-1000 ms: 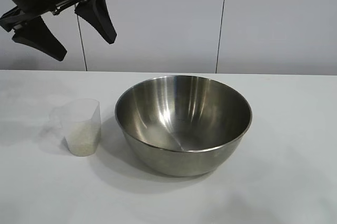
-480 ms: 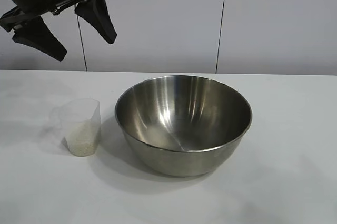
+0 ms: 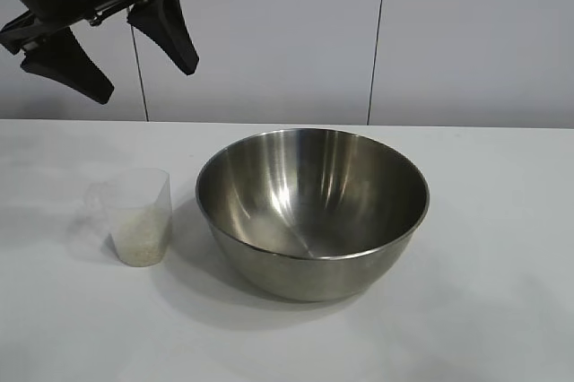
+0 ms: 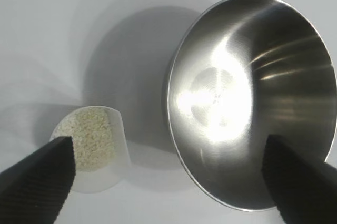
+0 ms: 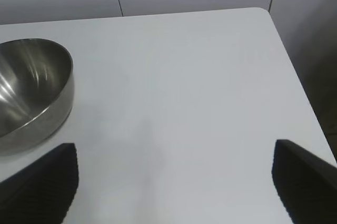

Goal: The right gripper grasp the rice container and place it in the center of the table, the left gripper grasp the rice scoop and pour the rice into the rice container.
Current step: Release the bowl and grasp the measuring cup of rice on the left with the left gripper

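Observation:
The rice container [image 3: 314, 212], a big shiny steel bowl, stands empty mid-table [image 3: 484, 310]. Just left of it, a little apart, the rice scoop [image 3: 137, 212] stands upright with rice [image 3: 139, 243] in its lower part. My left gripper [image 3: 146, 82] hangs open high above the table's left, holding nothing. The left wrist view looks down on the scoop [image 4: 105, 176], its rice [image 4: 92, 137] and the bowl [image 4: 253, 103] between the open left gripper [image 4: 168, 145] fingers. My right gripper [image 5: 175, 150] is open over bare table, with the bowl [image 5: 29, 87] off to one side. It is outside the exterior view.
A pale panelled wall [image 3: 269, 32] runs behind the table. The right wrist view shows the table's rounded corner [image 5: 261, 11] and side edge, with dark floor [image 5: 316, 66] beyond. Bare tabletop lies right of the bowl and in front of it.

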### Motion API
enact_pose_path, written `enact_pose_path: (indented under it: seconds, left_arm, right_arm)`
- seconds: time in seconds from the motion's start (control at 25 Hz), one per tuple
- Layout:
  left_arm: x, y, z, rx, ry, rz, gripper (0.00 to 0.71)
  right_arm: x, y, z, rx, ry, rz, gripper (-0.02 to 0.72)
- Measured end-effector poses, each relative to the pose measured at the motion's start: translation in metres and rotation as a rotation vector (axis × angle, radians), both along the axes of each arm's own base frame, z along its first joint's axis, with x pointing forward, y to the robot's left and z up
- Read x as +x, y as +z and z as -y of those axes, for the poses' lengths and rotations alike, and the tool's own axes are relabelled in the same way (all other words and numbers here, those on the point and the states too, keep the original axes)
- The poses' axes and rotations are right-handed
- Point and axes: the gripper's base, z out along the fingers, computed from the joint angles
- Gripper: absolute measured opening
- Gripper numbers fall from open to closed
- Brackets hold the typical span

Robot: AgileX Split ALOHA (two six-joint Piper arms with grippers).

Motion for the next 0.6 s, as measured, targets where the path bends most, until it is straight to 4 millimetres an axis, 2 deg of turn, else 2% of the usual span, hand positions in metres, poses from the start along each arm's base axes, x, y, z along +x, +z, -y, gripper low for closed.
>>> enact_pose_path:
  seconds: [0.16,0.6]
  left_arm:
    - [0.0000,0.0000,0.0000,0.000,0.000,0.000,0.694]
    - [0.0003,0.0001,0.0000,0.000,0.002,0.004,0.694]
  right_arm:
    - [0.0005,-0.0056,0.0017,-0.015,-0.011,-0.034,0.694]
    - [-0.0003,-0.0060,0.0018,-0.017,-0.012,-0.033,0.694]
